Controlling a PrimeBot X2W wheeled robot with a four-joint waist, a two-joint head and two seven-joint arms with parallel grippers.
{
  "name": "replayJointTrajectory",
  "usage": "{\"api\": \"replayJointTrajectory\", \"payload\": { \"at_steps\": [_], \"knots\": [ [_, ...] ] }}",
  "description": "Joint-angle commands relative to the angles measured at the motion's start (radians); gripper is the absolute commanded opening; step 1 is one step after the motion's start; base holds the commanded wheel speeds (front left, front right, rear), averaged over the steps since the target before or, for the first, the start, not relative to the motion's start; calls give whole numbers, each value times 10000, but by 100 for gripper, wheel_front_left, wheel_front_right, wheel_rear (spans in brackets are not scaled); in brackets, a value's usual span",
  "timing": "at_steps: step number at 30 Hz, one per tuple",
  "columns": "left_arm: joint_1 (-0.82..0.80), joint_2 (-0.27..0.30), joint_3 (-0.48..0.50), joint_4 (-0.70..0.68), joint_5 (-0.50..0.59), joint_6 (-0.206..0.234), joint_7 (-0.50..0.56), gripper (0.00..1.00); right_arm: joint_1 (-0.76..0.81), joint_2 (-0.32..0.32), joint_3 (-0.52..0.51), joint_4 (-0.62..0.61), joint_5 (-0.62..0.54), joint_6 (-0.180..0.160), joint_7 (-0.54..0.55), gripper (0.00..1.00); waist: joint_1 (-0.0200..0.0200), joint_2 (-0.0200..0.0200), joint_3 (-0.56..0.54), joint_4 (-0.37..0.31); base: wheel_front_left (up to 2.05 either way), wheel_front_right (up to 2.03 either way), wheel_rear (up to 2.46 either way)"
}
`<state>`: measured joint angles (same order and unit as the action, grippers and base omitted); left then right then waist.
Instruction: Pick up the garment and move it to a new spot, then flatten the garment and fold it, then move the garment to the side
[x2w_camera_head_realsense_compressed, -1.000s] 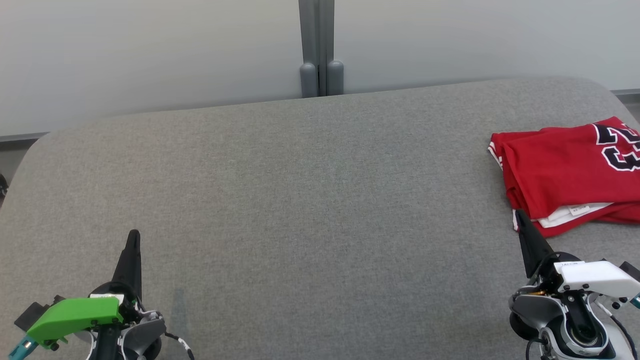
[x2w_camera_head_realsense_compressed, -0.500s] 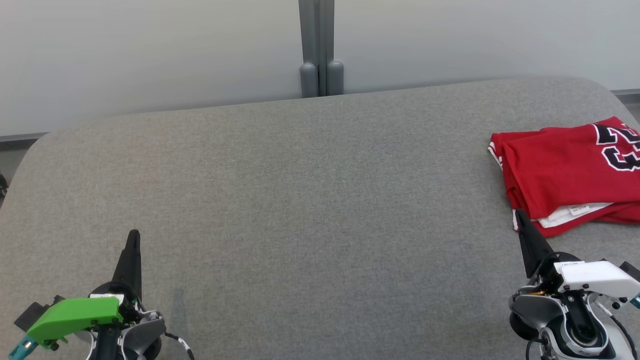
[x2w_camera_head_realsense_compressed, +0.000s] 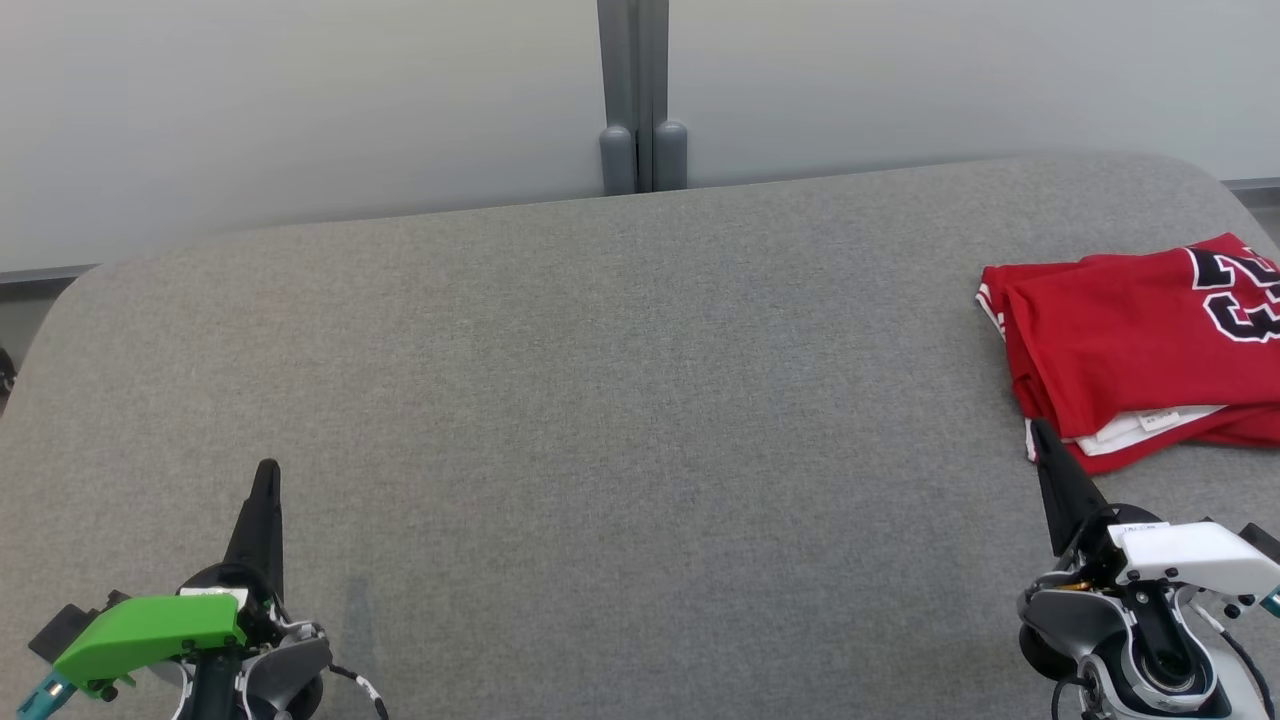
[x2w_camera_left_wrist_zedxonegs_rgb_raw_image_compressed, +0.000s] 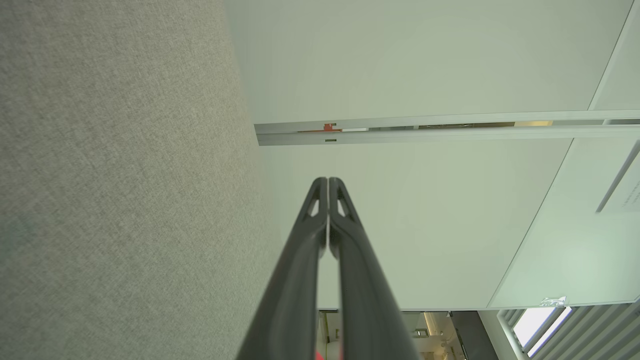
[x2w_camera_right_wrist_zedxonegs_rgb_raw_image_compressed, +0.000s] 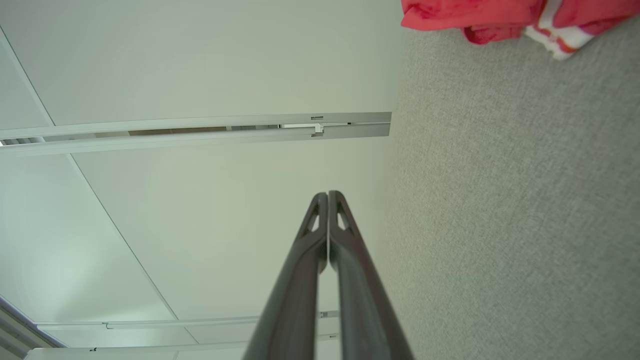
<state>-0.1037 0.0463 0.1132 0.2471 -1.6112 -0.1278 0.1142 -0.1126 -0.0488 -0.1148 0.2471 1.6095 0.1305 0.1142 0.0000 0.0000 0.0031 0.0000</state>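
Lying folded at three o'clock on the table (x2w_camera_head_realsense_compressed: 620, 400) is one red garment (x2w_camera_head_realsense_compressed: 1110, 340), a jersey with black-and-white numerals and one white tag (x2w_camera_head_realsense_compressed: 1150, 422) at its near edge. Two grippers sit low: the left gripper (x2w_camera_head_realsense_compressed: 267, 468) at seven o'clock, the right gripper (x2w_camera_head_realsense_compressed: 1036, 427) at five o'clock near the garment's corner, each closed tight on nothing. Grey fabric covers the round-cornered table. Behind it stand two pale wall panels (x2w_camera_head_realsense_compressed: 300, 100), split by two grey posts side by side.
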Motion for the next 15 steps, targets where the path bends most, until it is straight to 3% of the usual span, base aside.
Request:
{"api": "replayJointTrajectory", "payload": {
  "at_steps": [1,15],
  "knots": [
    [-108,73,25,-28,-33,-55,37,0,85,-11,-14,-54,63,4,35,0,0,0,0,0,0,0,0],
    [-108,73,24,-29,-33,-55,36,0,85,-11,-13,-52,64,4,35,0,0,0,0,0,0,0,0]
  ]
}}
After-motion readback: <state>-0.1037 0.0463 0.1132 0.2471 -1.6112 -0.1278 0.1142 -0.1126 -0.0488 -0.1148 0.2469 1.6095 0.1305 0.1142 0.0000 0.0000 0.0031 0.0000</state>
